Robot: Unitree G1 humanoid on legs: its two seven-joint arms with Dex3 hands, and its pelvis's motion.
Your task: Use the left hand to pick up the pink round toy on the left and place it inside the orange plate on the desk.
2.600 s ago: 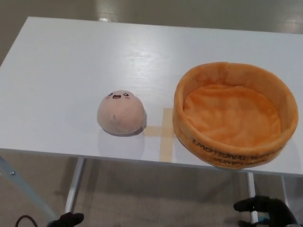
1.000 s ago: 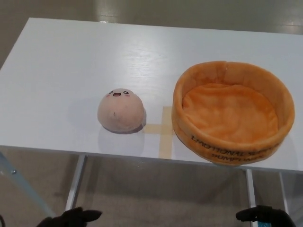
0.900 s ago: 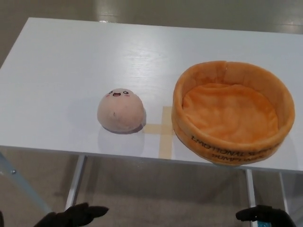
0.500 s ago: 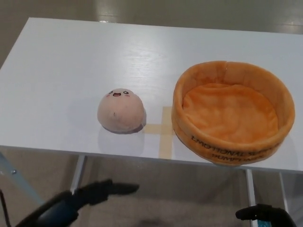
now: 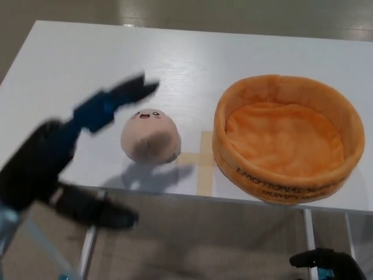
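Note:
A pink round toy (image 5: 150,137) with a small face sits on the white desk (image 5: 87,70), left of the orange plush plate (image 5: 288,137). My left hand (image 5: 113,104) is blurred with motion; it hovers above and just left of the toy with its fingers apart and nothing in them. Its fingertips reach over the toy's upper left side. The plate has a high soft rim and holds nothing. My right hand (image 5: 323,261) shows only as dark fingers at the bottom right, below the desk's front edge.
Tan tape marks (image 5: 201,166) lie on the desk between toy and plate. The desk's front edge runs across the lower picture, with metal legs (image 5: 90,245) and floor beneath.
My left arm has swung up fast from below the desk's front edge to above the desk beside the toy. Toy, plate and right hand have stayed put.

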